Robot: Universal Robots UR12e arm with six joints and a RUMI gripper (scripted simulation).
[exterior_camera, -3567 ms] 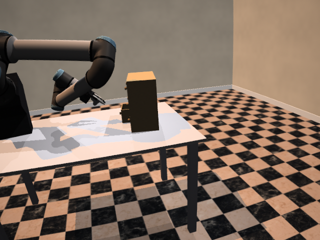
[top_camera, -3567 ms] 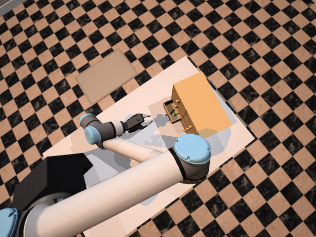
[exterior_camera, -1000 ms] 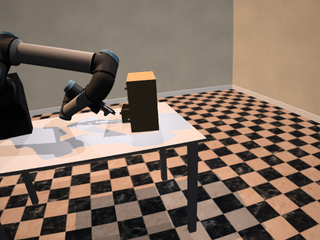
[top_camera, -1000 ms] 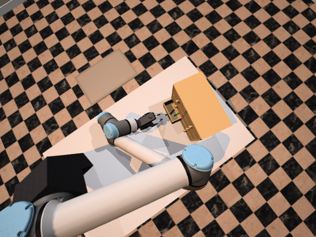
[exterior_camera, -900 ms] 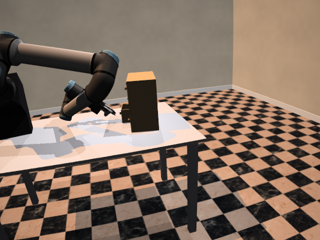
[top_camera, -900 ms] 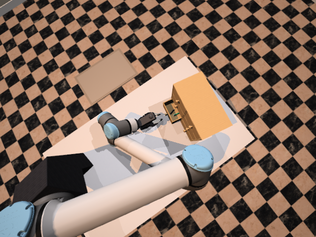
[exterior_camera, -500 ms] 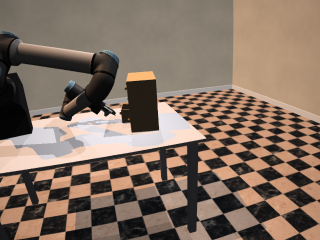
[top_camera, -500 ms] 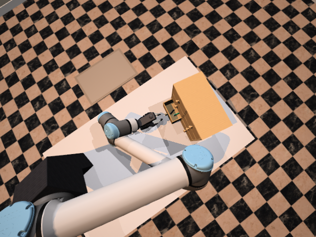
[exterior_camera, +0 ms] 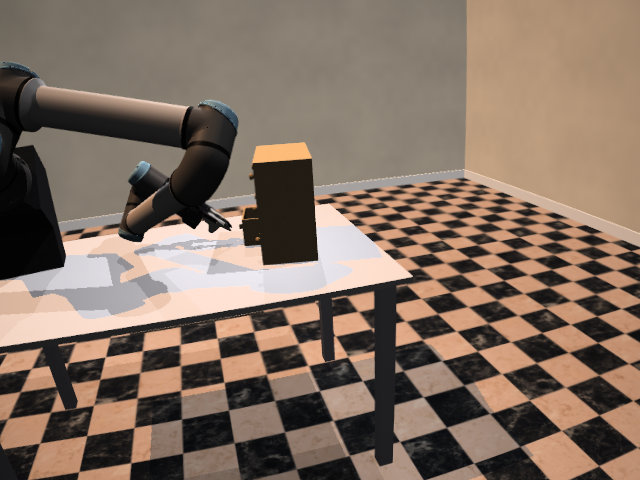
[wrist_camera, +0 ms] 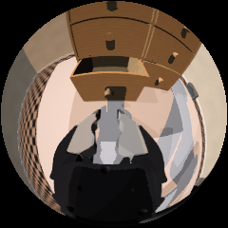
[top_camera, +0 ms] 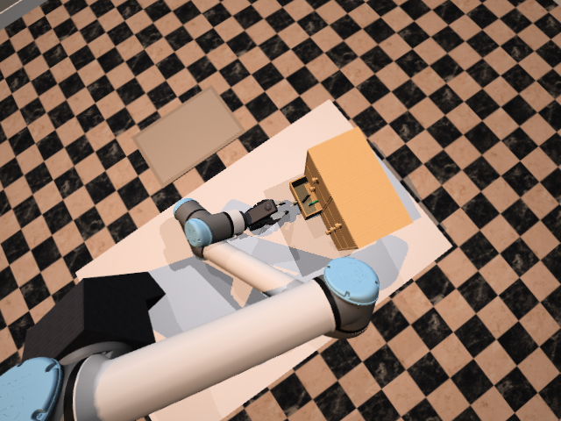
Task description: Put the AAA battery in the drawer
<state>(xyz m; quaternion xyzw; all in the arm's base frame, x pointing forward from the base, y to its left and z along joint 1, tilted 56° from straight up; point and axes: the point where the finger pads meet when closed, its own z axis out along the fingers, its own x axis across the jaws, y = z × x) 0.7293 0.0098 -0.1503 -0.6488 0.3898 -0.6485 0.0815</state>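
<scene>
As the black two-jaw gripper (top_camera: 284,208) (exterior_camera: 228,226) (wrist_camera: 108,109) hung before the open lower drawer (top_camera: 301,209) (exterior_camera: 251,232) (wrist_camera: 87,88), its jaws stood slightly apart, with nothing between them. You had its tips near, but short of, the round wooden knob (top_camera: 294,203) (exterior_camera: 241,226) (wrist_camera: 108,92). Inside the drawer lay a slim dark object (top_camera: 306,197) and a slim green one (top_camera: 313,202); you could not tell whether either was the table's AAA battery, nor was one discernible on the white table (top_camera: 280,158) (exterior_camera: 206,304) (wrist_camera: 52,109). A AAA cell would likely be light, rigid and inclined to roll, best pinched across its middle. The drawer probably needed a gentle, square push at its knob, lest the upright orange-brown wooden chest (top_camera: 362,185) (exterior_camera: 288,211) (wrist_camera: 133,35) turn or the contents roll.

gripper (top_camera: 284,208) (exterior_camera: 229,227) (wrist_camera: 108,109) lower, nearer the open drawer (top_camera: 298,202) (exterior_camera: 251,231) (wrist_camera: 90,86), fingers closer together, arm reaching farther forward
</scene>
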